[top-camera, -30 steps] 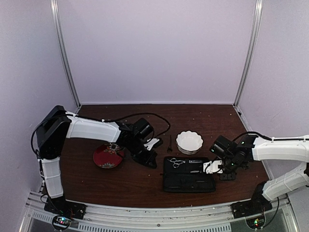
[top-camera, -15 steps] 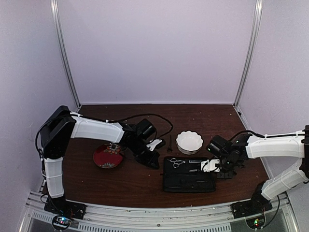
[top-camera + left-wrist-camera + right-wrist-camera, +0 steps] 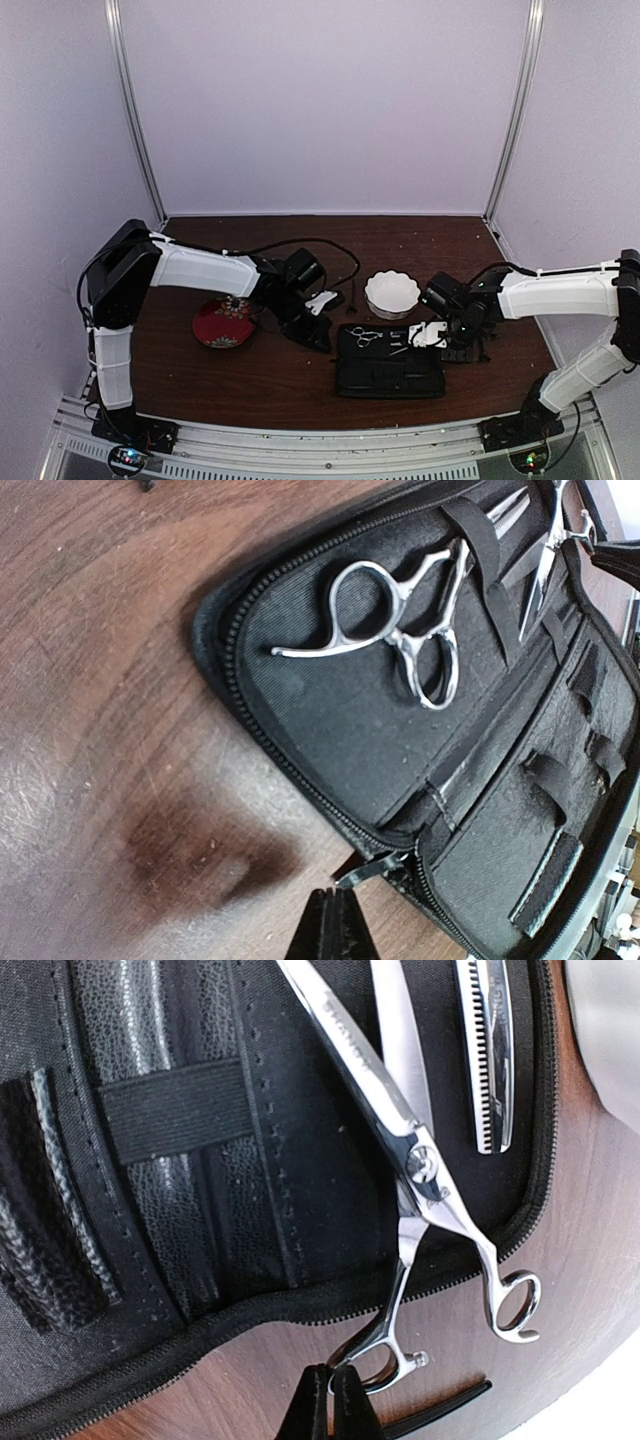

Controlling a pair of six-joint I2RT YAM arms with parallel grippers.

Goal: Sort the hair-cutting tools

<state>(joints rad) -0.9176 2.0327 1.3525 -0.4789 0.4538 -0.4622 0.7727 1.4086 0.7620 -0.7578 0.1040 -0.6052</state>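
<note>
An open black zip case (image 3: 390,372) lies on the table. One pair of silver scissors (image 3: 400,630) sits under its elastic strap at the left end. My right gripper (image 3: 335,1375) is shut on a finger ring of the second pair of scissors (image 3: 425,1175), whose handles stick out over the case's right edge. Toothed blades (image 3: 487,1070) lie beside them. A thin black clip stick (image 3: 440,1408) rests on the wood under that ring, and another (image 3: 352,298) lies left of the bowl. My left gripper (image 3: 335,908) is shut and empty, its tip just short of the case's zipper pull (image 3: 372,871).
A white scalloped bowl (image 3: 392,294) stands just behind the case. A red flowered plate (image 3: 222,323) lies under the left arm. Purple walls close in the table on three sides.
My right gripper has moved left, still just off the case's right edge. The left gripper has shifted slightly right towards the case's left corner.
</note>
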